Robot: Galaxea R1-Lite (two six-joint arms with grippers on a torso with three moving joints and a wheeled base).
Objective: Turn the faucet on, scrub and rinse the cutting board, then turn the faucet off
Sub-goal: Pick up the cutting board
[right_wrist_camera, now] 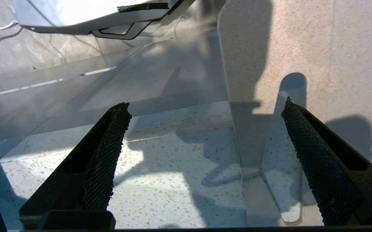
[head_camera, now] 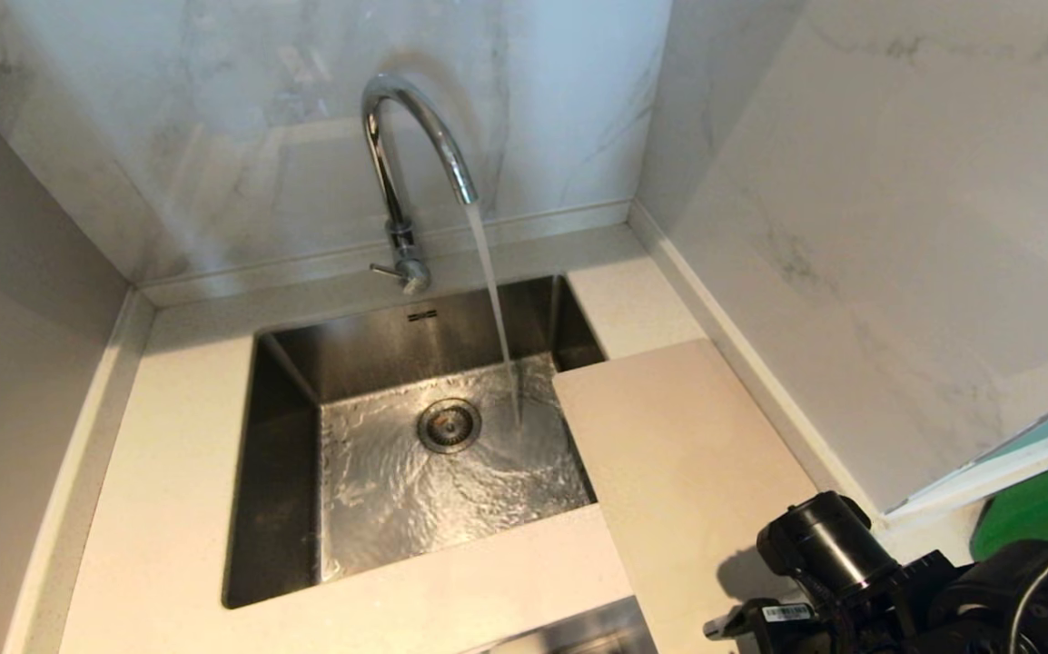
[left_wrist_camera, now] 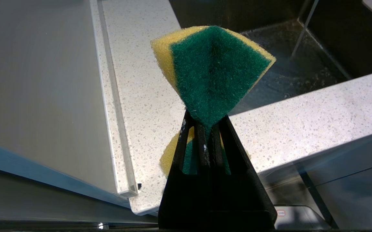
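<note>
Above the cutting board [right_wrist_camera: 302, 48], right jaws gape wide, empty.

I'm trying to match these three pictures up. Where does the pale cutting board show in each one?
Head view: cutting board lies on the counter right of the sink, one corner overhanging it.
Left wrist view: just a bit of it, in the top right corner.
Right wrist view: fills the upper right, beyond the open right gripper.
Shared landmark: the speckled countertop.
</note>
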